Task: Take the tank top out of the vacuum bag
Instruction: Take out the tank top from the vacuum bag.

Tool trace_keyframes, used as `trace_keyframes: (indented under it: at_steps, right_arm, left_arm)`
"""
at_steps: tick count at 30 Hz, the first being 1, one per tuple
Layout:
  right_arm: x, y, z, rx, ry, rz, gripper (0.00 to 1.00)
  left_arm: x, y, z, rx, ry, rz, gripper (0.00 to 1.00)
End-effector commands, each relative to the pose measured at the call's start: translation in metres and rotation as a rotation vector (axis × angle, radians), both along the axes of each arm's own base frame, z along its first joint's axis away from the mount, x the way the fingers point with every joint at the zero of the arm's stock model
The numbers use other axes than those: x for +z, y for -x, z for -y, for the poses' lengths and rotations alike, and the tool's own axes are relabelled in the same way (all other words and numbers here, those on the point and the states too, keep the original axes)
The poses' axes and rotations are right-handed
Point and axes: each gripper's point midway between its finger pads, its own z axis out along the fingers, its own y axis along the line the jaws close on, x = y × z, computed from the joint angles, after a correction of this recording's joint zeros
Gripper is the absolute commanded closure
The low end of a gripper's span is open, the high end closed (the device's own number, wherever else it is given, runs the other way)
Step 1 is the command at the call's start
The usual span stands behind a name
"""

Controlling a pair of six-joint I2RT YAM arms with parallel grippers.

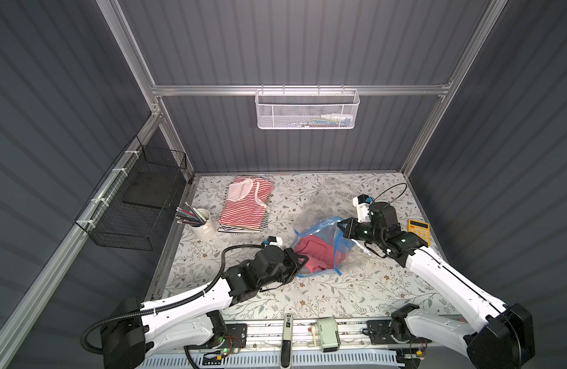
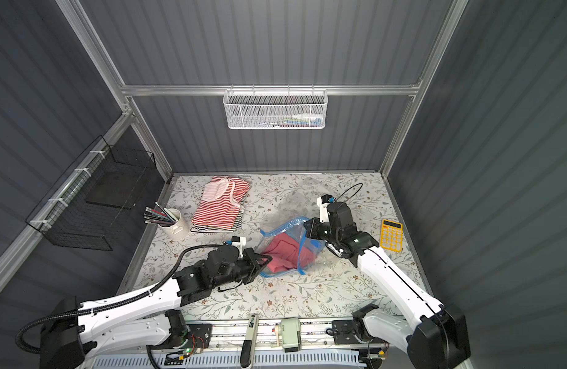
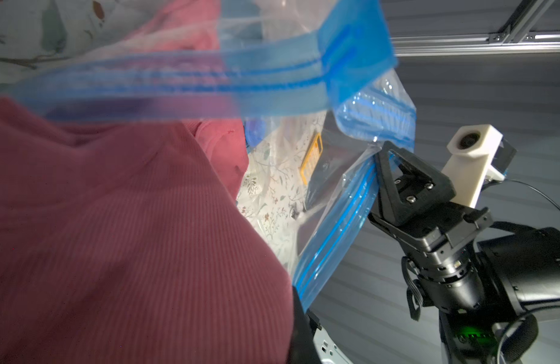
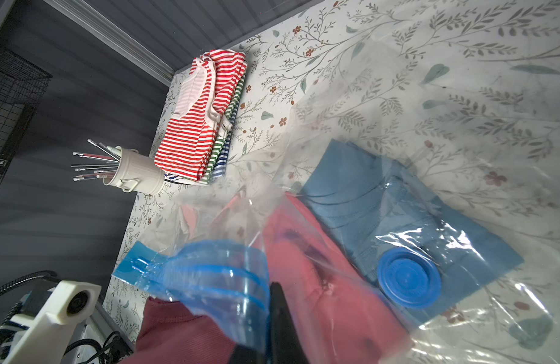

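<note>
**Pull the tank top clear**

On the tabletop [image 1: 307, 297] the vacuum bag [image 1: 320, 228] lies mid-surface, the pink tank top [image 1: 314, 252] at its open mouth. The right claw [image 1: 341, 226] pinches the blue zip strip [image 3: 335, 227] (holding the mouth up). The left claw [image 1: 302, 257] is closed on the fabric. Pull low and steady, bag anchored.

No text legible anywhere, yellow calculator [image 1: 419, 232] key markings too small to read, small label on the handheld tool [image 1: 287, 323] blurred, blue valve cap [image 4: 409, 277] of the vacuum bag [image 4: 480, 176] without readable lettering.
</note>
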Motion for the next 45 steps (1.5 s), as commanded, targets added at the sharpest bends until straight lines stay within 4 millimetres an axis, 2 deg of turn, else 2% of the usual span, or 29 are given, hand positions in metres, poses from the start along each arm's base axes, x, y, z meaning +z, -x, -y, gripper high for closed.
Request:
trace_keyframes:
  at_steps: [1,5,6,7,9,10,14,17,21,24,25,28,31,33,36,41,45]
  right_arm:
    - [0.006,-0.003,0.002,-0.018,-0.012,0.01,1.0]
    - [0.002,-0.003,-0.001,-0.014,-0.03,0.003,1.0]
    - [0.003,-0.003,-0.001,-0.015,-0.036,0.003,1.0]
    - [0.002,-0.003,-0.001,-0.013,-0.037,0.001,1.0]
    - [0.002,-0.003,-0.002,-0.009,-0.036,0.002,1.0]
    - [0.001,-0.003,-0.002,-0.01,-0.033,0.002,1.0]
    - [0.0,-0.003,-0.001,-0.012,-0.026,0.002,1.0]
    - [-0.002,-0.002,0.0,-0.014,-0.022,0.002,1.0]
    - [-0.001,-0.003,-0.001,-0.011,-0.024,0.006,1.0]
    - [0.001,-0.003,-0.002,-0.005,-0.03,0.01,1.0]
    - [-0.007,-0.005,-0.003,-0.006,-0.022,-0.008,1.0]
    - [-0.012,-0.009,-0.006,-0.002,-0.025,-0.017,1.0]
    - [-0.013,-0.012,-0.011,0.013,-0.035,-0.03,1.0]
    - [-0.012,-0.014,-0.013,0.017,-0.046,-0.033,1.0]
    - [-0.01,-0.015,-0.013,0.013,-0.047,-0.029,1.0]
    - [-0.008,-0.014,-0.008,0.001,-0.023,-0.019,1.0]
    - [-0.009,-0.014,-0.004,-0.003,0.012,-0.023,1.0]
  left_arm:
    - [0.01,-0.002,-0.003,0.022,0.032,0.02,1.0]
    - [-0.005,0.006,-0.002,-0.018,-0.009,-0.023,1.0]
    - [-0.013,0.009,-0.004,-0.022,-0.032,-0.041,0.91]
    - [-0.02,0.011,-0.006,-0.023,-0.049,-0.057,0.77]
    - [-0.031,0.01,-0.01,-0.002,-0.059,-0.071,0.61]
    - [-0.034,0.009,-0.013,0.016,-0.062,-0.071,0.56]
    - [-0.039,-0.001,-0.025,0.099,-0.086,-0.06,0.52]
    - [-0.052,-0.002,-0.027,0.127,-0.109,-0.096,0.48]
    - [-0.072,-0.001,-0.02,0.133,-0.087,-0.143,0.47]
    - [-0.074,-0.002,-0.005,0.102,-0.057,-0.152,0.47]
    - [-0.074,-0.003,0.001,0.089,-0.053,-0.153,0.47]
    - [-0.07,-0.003,0.02,0.041,-0.031,-0.149,0.47]
    - [-0.075,-0.001,0.028,0.018,-0.055,-0.162,0.49]
    - [-0.082,-0.001,0.028,0.028,-0.062,-0.172,0.62]
    - [-0.08,-0.007,0.03,0.052,-0.019,-0.158,0.99]
    - [-0.043,-0.013,0.032,0.033,-0.01,-0.049,1.0]
    - [0.004,-0.016,0.026,0.023,-0.007,0.06,1.0]
